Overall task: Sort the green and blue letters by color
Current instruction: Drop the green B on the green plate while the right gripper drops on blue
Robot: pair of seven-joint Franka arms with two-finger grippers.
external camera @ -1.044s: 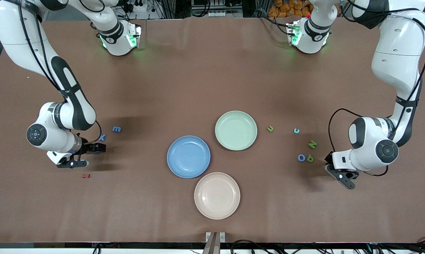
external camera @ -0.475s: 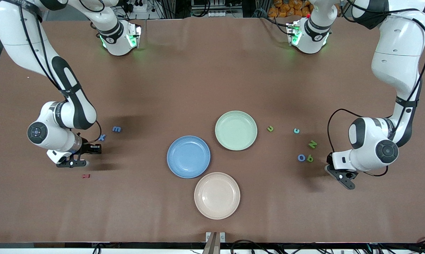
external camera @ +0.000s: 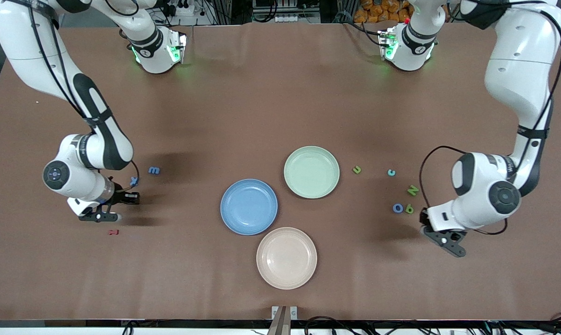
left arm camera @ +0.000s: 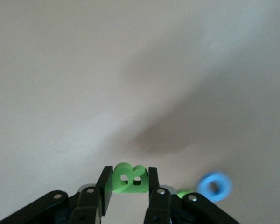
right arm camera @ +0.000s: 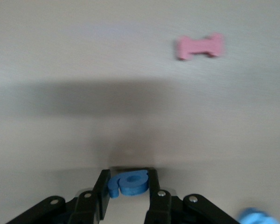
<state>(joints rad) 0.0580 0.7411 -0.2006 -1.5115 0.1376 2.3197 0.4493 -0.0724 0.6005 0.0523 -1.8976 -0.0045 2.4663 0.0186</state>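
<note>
A: Where does the left end effector [left arm camera: 127, 186] stand?

B: Low over the worktop [external camera: 280, 93] at the left arm's end, clenched on a green letter [left arm camera: 127, 179] pinched between its two fingers. A blue O [external camera: 397, 208] and a green letter [external camera: 409, 209] lie side by side just beside it, with a green N [external camera: 412, 190] and a small blue c [external camera: 391, 172] farther from the front camera.

A: And the right end effector [right arm camera: 127, 186]?

B: Low at the right arm's end, grasping a blue letter [right arm camera: 128, 183]. A blue m [external camera: 154, 170] and a blue X [external camera: 134, 180] lie near it, and a dark red letter [external camera: 114, 231] lies nearer the camera.

A: The plates?

B: Three at mid-worktop, all bare: a green plate [external camera: 299, 186], a blue plate [external camera: 236, 221], a pink plate [external camera: 273, 274]. One more green letter [external camera: 357, 170] lies beside the green plate.
</note>
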